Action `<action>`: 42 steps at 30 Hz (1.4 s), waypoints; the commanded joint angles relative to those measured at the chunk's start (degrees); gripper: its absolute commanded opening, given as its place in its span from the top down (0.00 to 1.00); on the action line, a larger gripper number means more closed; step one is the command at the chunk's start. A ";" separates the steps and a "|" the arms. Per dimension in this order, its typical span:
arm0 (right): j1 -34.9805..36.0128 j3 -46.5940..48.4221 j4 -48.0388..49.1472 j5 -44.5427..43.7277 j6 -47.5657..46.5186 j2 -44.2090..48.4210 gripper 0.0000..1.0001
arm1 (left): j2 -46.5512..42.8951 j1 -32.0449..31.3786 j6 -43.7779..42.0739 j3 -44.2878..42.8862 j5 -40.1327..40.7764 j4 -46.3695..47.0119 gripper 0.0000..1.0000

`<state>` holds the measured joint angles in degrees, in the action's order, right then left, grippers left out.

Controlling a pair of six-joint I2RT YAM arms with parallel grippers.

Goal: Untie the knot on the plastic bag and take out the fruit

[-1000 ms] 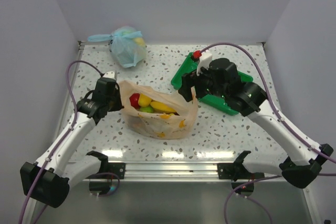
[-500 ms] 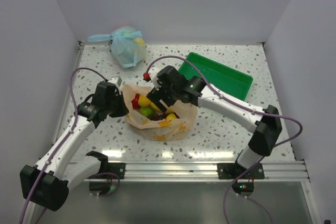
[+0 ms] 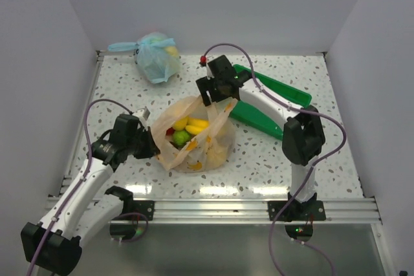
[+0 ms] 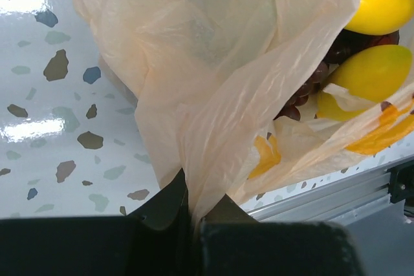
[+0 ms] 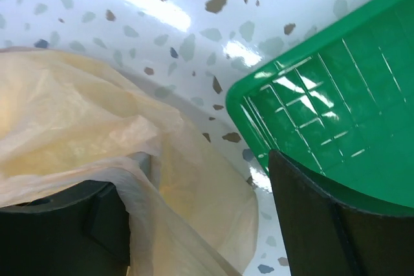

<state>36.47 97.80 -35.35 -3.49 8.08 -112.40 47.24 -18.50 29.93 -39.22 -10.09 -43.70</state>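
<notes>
The plastic bag [image 4: 213, 63] — thin, limp, slippery film — is clamped at its rim by the left gripper [image 4: 191, 208]; the right gripper [image 5: 204, 205] is held agape, film draped over one finger. The fruit [image 3: 184, 130] — judged light and rigid — is exposed between both grippers, and is best taken across a piece's middle

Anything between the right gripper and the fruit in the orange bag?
Only bag film. The right gripper, open, straddles the plastic bag at its far rim, with film draped over one finger. The bag's mouth gapes upward, so the fruit looks reachable from above.
</notes>
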 commanded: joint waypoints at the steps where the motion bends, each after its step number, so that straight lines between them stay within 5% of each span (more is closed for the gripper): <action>1: 2.37 3.63 0.64 3.22 1.86 3.23 0.23 | -1.19 0.31 0.91 -0.15 -0.20 -2.18 1.00; 11: 16.78 0.13 -5.25 -7.14 -7.72 17.82 0.17 | 0.92 0.31 3.38 -4.19 2.52 0.11 1.00; 18: 24.52 -12.79 -3.06 -6.44 -4.04 20.90 0.28 | 1.36 0.31 4.69 -4.46 4.46 1.16 1.00; 25: 25.14 -32.56 -1.56 -5.74 4.04 27.14 0.53 | 0.83 0.31 5.40 -3.23 5.96 2.39 1.00; 29: 25.23 -41.00 -2.96 -3.81 6.77 31.79 0.83 | 0.66 0.31 5.93 -1.12 4.73 3.79 1.00; 32: 25.23 -44.61 -3.32 -2.05 7.13 33.65 0.94 | 0.39 0.31 6.63 0.37 3.76 4.85 1.00; 38: 25.23 -46.83 -0.51 2.69 9.40 32.77 0.96 | 0.74 0.31 7.07 2.31 0.87 6.61 1.00; 42: 25.14 -41.65 -3.22 1.73 10.38 36.28 0.64 | 0.31 0.31 6.37 2.22 0.16 6.00 1.00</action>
<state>61.67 52.12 -35.55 -1.98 16.75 -79.44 48.31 -18.50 36.82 -37.06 -9.15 -39.77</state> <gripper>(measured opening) 0.304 0.044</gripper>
